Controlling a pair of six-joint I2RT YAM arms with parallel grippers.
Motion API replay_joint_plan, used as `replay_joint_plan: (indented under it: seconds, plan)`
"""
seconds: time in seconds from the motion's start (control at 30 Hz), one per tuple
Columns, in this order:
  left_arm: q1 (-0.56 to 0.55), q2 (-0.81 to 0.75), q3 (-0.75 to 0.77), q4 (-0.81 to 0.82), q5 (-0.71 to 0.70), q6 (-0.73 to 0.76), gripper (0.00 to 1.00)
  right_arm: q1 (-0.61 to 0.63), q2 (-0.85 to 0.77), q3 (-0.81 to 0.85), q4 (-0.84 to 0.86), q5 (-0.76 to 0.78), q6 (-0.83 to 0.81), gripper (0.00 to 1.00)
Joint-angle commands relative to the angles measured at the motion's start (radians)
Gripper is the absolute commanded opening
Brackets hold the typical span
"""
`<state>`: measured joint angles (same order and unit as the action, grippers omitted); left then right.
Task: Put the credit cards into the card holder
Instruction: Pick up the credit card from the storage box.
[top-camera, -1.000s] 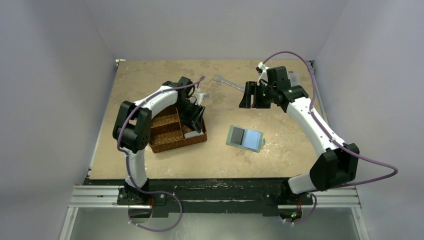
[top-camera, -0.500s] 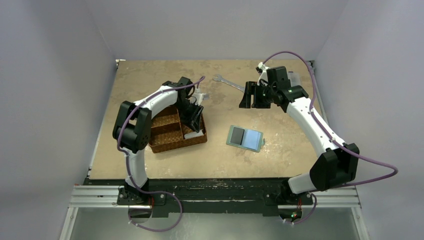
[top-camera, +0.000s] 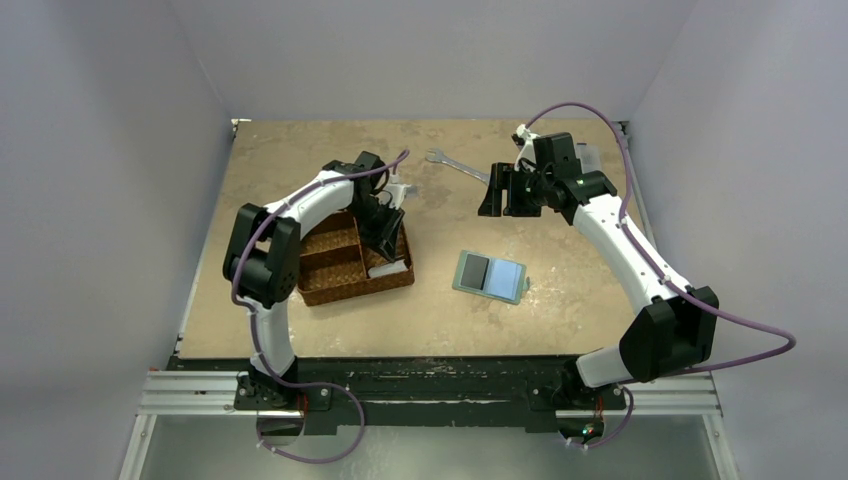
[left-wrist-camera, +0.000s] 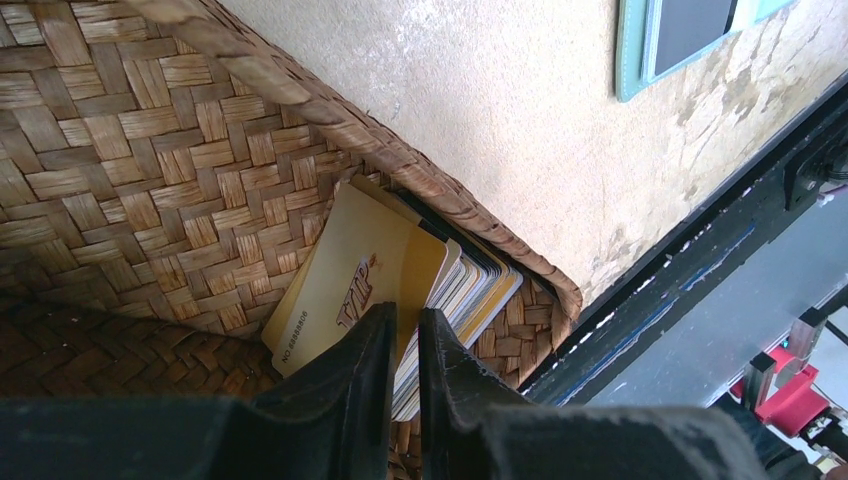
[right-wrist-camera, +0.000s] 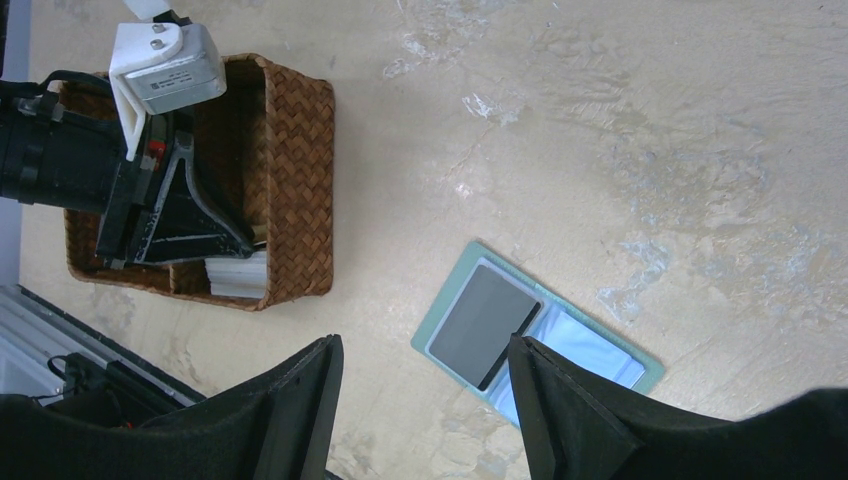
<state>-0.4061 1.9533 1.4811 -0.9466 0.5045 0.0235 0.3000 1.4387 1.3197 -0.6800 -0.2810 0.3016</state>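
Note:
The card holder lies open on the table, grey-green with pale blue pockets, and a dark grey card sits in its left pocket. A stack of credit cards stands in the near-right compartment of the woven basket. My left gripper reaches down into that compartment. In the left wrist view it is shut on the orange-yellow "VIP" card at the front of the stack. My right gripper hovers open and empty above the table, beyond the holder, as the right wrist view shows.
A metal wrench lies on the far side of the table, between the arms. The basket wall runs close beside the card stack. The table's black front rail is just in front of the basket.
My left gripper has closed inside the basket compartment. The right arm and the card holder have not moved.

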Motion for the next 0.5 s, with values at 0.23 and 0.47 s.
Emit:
replay_joint_plan:
  seconds: [0.23,0.47]
  plan:
    - [0.001,-0.083,0.041,-0.037,-0.019,0.013,0.12,-0.004,-0.006,0.016,0.023,-0.026,-0.005,0.69]
    - [-0.011,-0.118,0.078,-0.048,-0.164,0.009,0.02,-0.004,-0.01,0.012,0.026,-0.028,-0.007,0.69]
